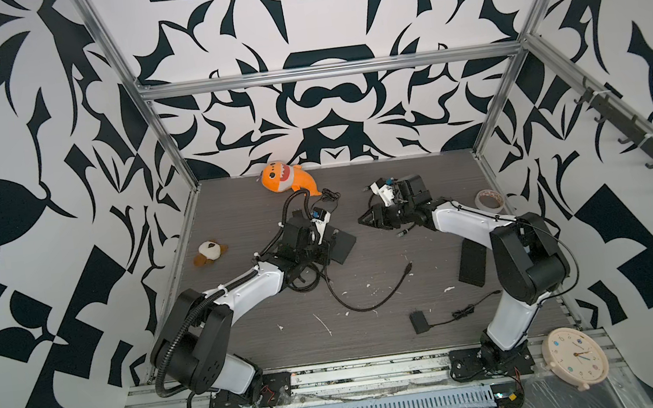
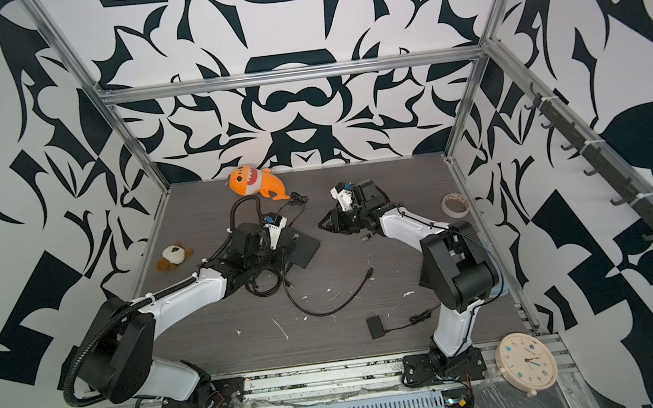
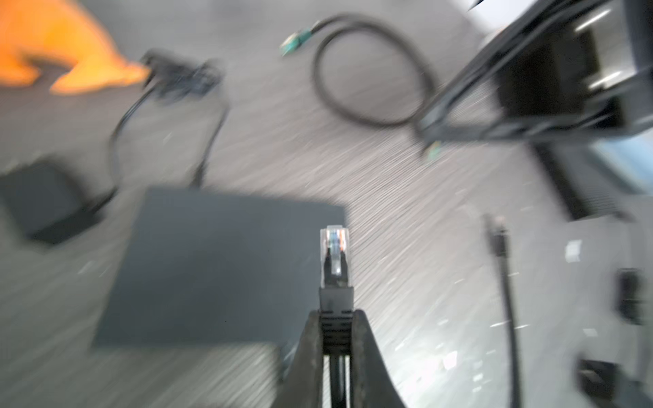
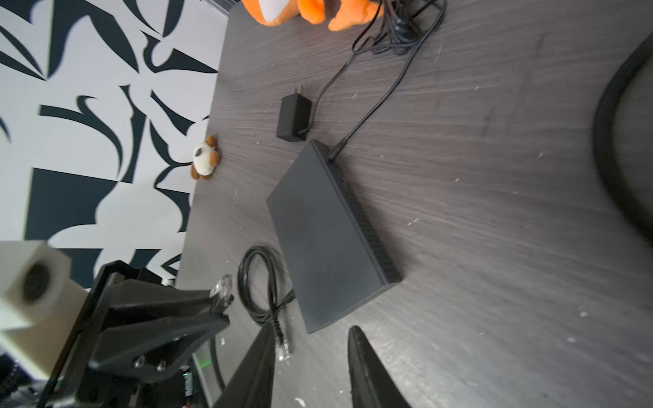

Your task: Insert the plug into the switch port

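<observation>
The grey wood-grain table [image 1: 389,290] sat inside black-and-white patterned walls [image 1: 332,120]. Your left gripper [image 3: 335,314] was clamped on the plug [image 3: 334,254]. The plug's long axis ran straight out from the jaws, over the top of the flat black switch [image 4: 325,240] at left-centre. The switch's ribbed long side, probably the port row, faced right, so I judged the plug had to come round to that face. Your right gripper [image 4: 312,333] stood apart and empty, just right of the switch.
</observation>
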Tool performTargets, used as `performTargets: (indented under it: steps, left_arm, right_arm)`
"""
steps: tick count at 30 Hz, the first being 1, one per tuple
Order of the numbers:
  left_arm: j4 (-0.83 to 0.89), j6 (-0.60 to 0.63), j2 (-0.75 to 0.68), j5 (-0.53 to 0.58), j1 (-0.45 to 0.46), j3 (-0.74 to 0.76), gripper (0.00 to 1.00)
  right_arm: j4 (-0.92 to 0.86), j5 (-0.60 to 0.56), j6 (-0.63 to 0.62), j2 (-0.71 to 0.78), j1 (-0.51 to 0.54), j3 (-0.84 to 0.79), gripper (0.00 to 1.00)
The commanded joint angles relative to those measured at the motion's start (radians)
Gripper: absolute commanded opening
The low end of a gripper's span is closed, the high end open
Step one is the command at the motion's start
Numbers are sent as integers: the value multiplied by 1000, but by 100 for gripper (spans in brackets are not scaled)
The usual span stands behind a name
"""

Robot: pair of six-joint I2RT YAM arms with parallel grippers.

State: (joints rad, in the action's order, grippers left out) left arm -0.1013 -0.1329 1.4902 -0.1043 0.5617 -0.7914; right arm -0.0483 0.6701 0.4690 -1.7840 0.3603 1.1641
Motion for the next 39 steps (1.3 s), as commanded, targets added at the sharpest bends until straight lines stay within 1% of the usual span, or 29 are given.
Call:
performTargets:
  steps: [1, 4, 7, 8, 12, 16, 20, 23, 28, 30, 34, 39]
  left_arm:
    - [210, 54, 6, 108, -26, -47, 0]
    - [330, 82, 29, 155, -28, -104, 0]
    - [392, 111, 57, 187, -48, -134, 0]
    - [407, 119, 66, 182, -60, -142, 0]
    - [445, 156, 122, 190, -91, -166, 0]
    - [480, 189, 174, 207, -106, -177, 0]
    - [473, 206, 201, 200, -119, -162, 0]
    - [474, 229, 239, 196, -122, -185, 0]
    - [464, 265, 277, 194, -127, -217, 0]
    - [452, 281, 284, 182, -140, -217, 0]
    - [400, 317, 269, 146, -164, -198, 0]
    - [312, 344, 205, 72, -205, -150, 0]
  right_arm:
    - [-37, -63, -108, -43, 20, 73, 40]
    - [-49, -90, -155, -88, 41, 132, 42]
    - [-62, -114, -197, -137, 58, 193, 46]
    - [-62, -120, -207, -151, 60, 209, 48]
    - [-59, -135, -236, -219, 63, 278, 49]
    - [-56, -121, -247, -279, 69, 332, 50]
    - [-87, -133, -286, -332, 85, 394, 54]
    - [-145, -142, -326, -382, 95, 462, 57]
    - [-212, -127, -376, -459, 96, 542, 58]
    - [-231, -99, -391, -480, 97, 565, 59]
    - [-284, -32, -434, -524, 103, 627, 59]
    - [-339, 1, -466, -576, 109, 690, 59]
